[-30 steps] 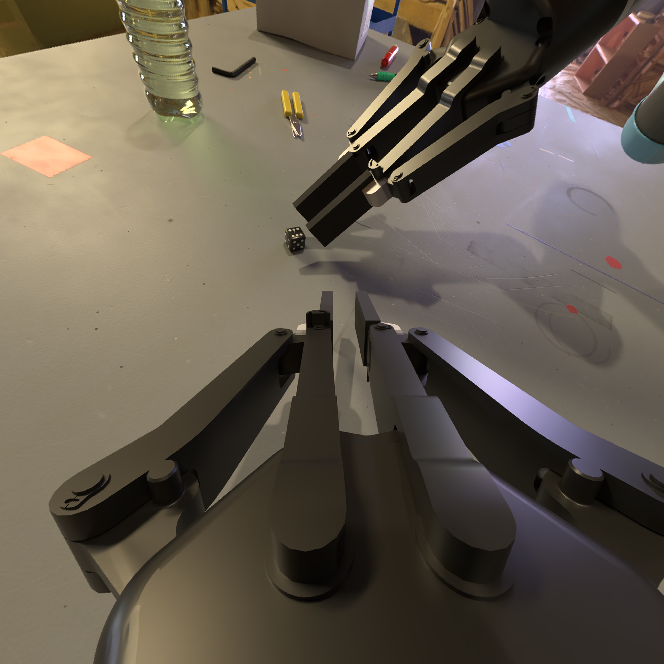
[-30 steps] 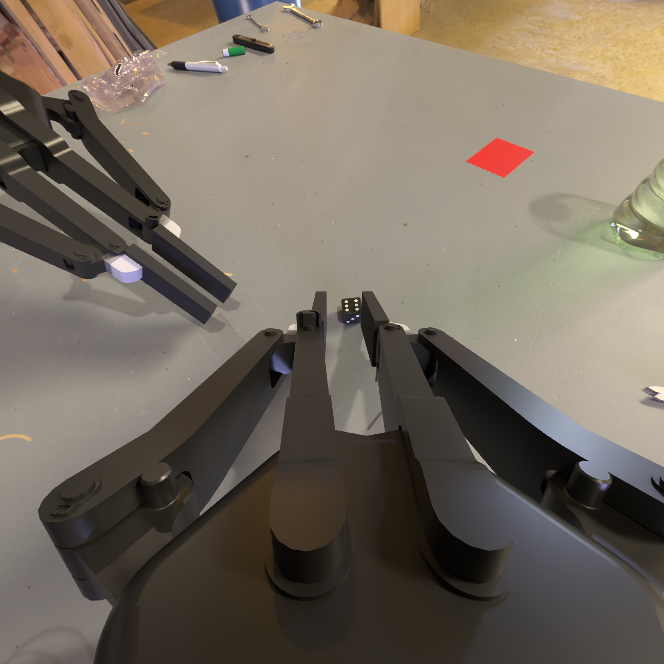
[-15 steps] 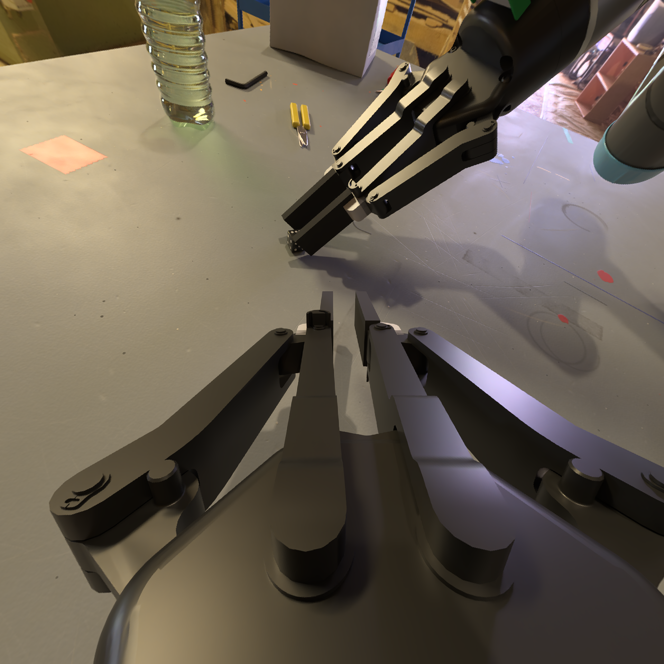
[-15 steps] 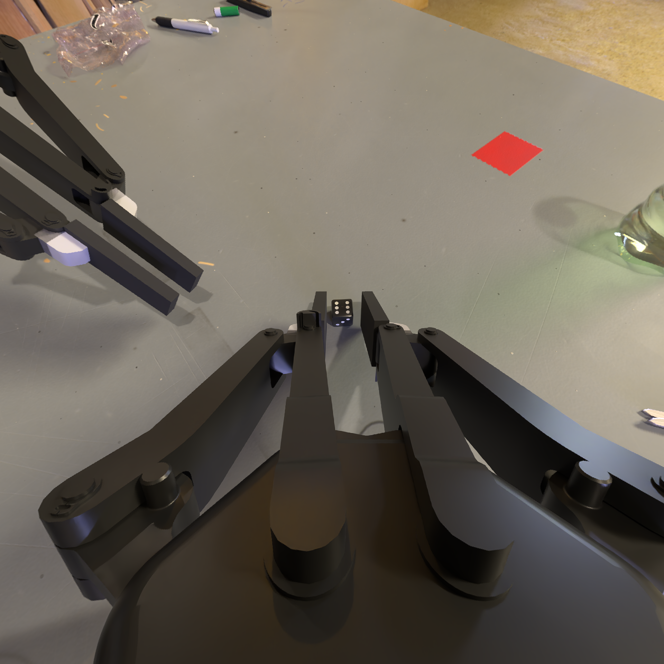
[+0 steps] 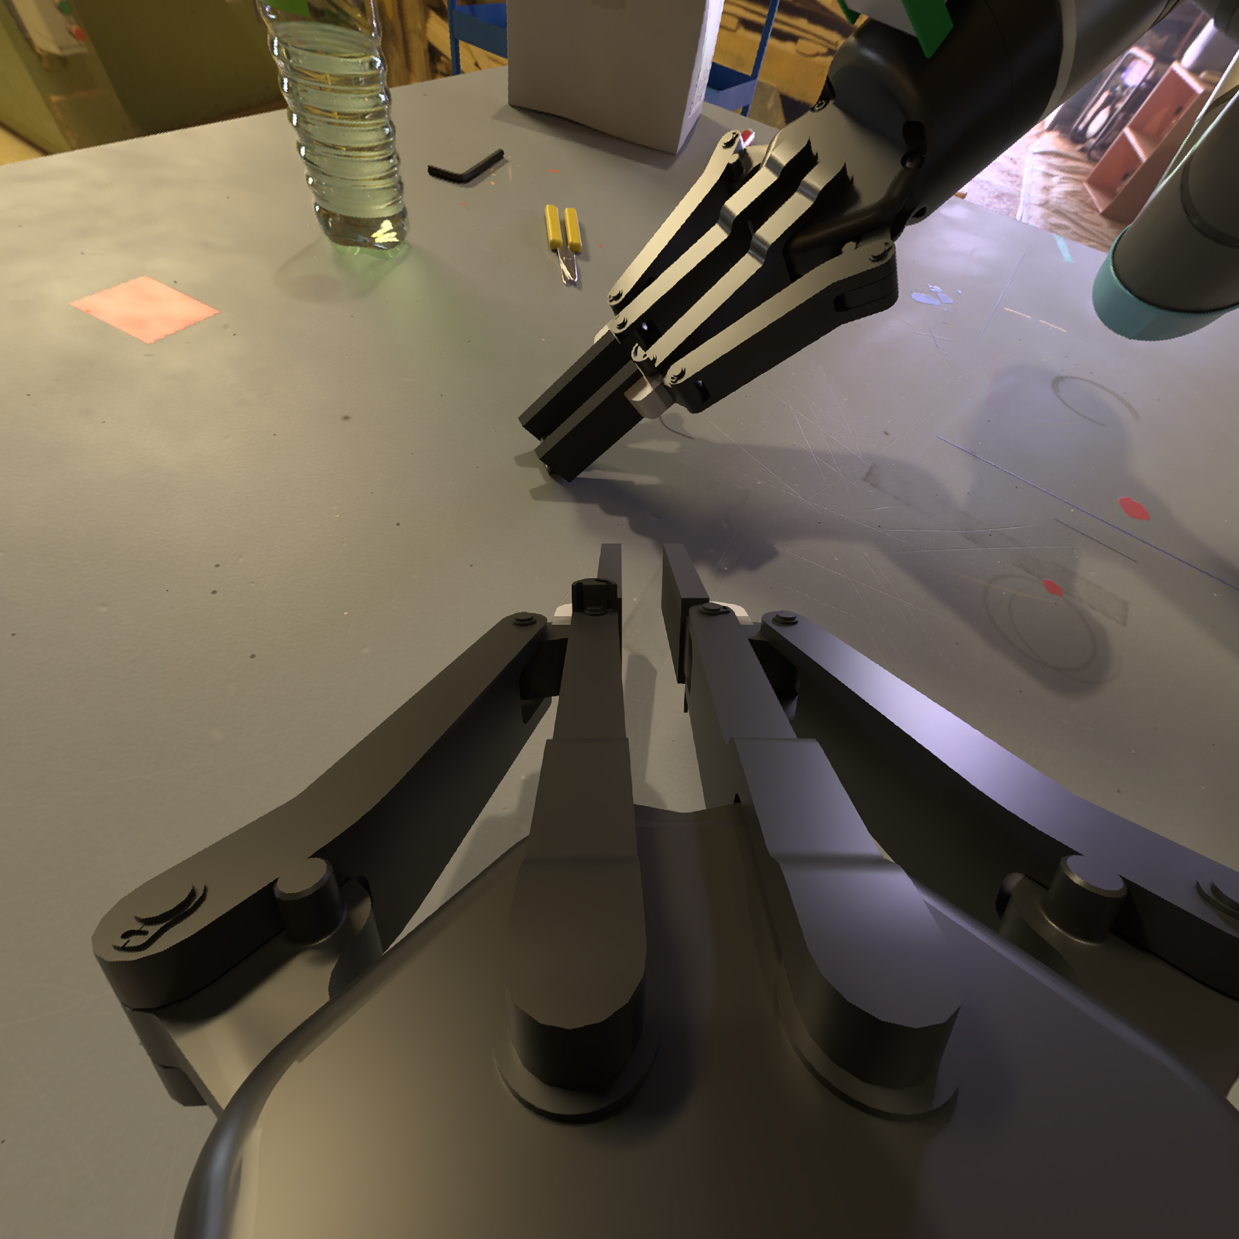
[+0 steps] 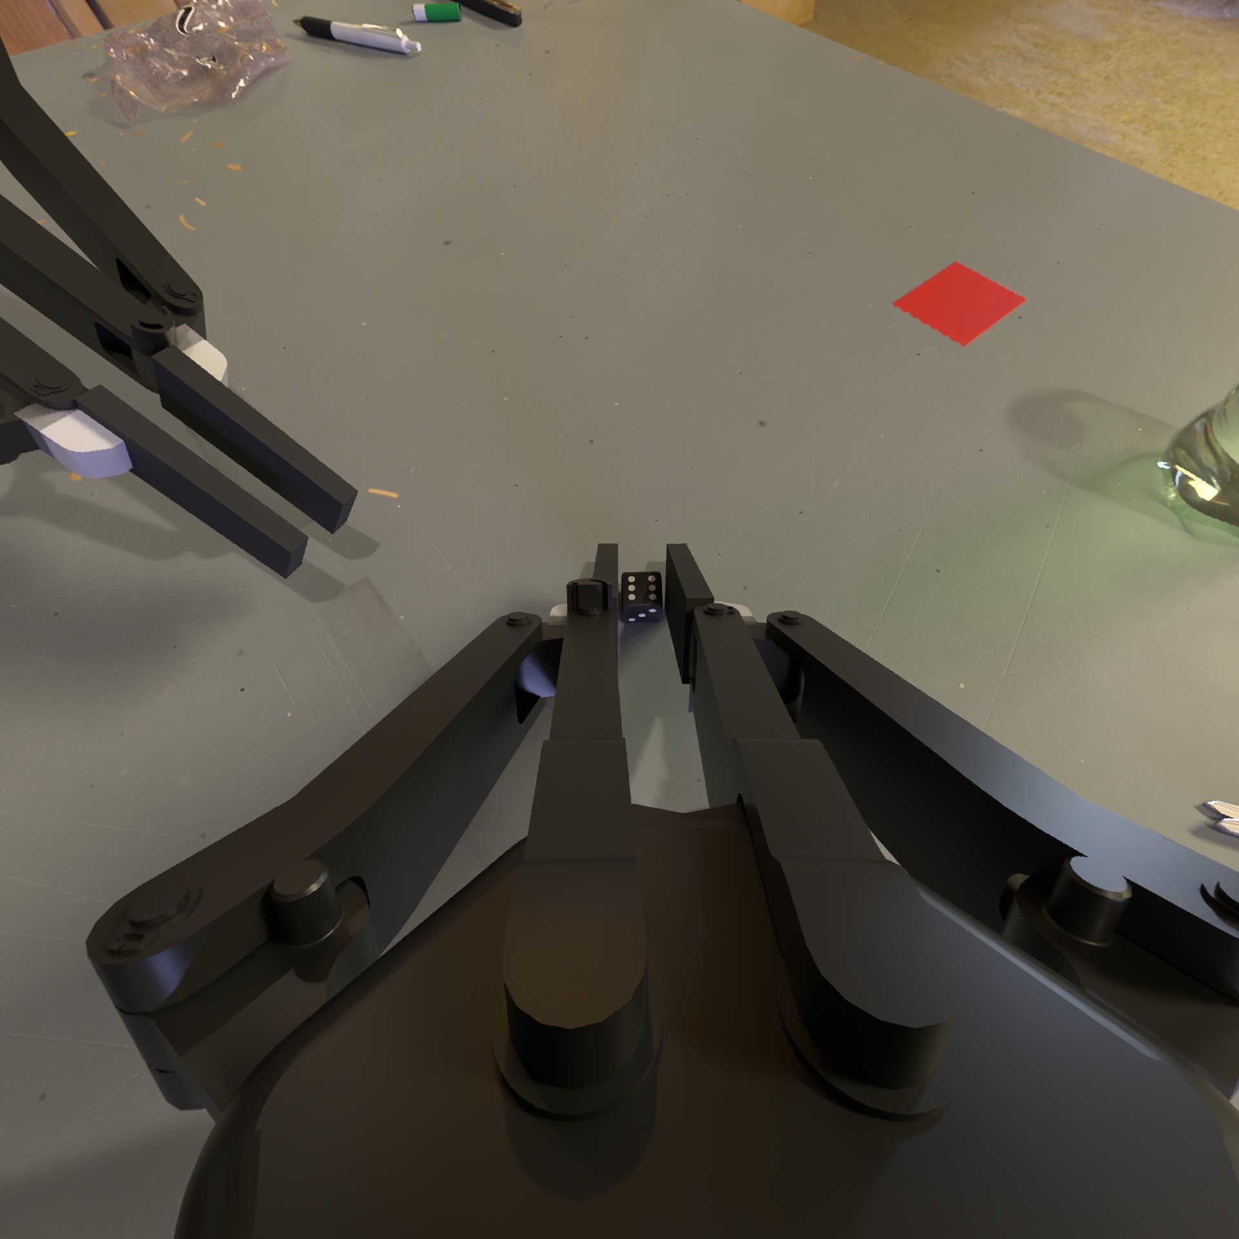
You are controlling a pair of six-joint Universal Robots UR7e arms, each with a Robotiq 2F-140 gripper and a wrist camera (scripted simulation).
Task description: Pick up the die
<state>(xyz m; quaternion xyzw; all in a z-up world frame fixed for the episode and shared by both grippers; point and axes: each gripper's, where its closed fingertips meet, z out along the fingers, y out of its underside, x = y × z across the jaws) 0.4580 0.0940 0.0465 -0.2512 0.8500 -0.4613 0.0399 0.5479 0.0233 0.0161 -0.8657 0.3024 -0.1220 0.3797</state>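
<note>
I am seeing the die (image 6: 641,595) sitting on the counter (image 6: 670,268) between my right claw's (image 6: 642,570) fingers. A small gap is showing, so it is released. My left claw (image 5: 640,570) is hanging nearly closed, holding nothing.

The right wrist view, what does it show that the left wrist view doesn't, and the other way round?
Only the right wrist view shows the die, sitting between the right claw with gaps on both sides, plus a crumpled plastic wrapper and a pen. Only the left wrist view shows a black hex key, a yellow-handled tool and a grey box; there the right claw hides the die. Both show the grey table, red square, bottle and left claw.
</note>
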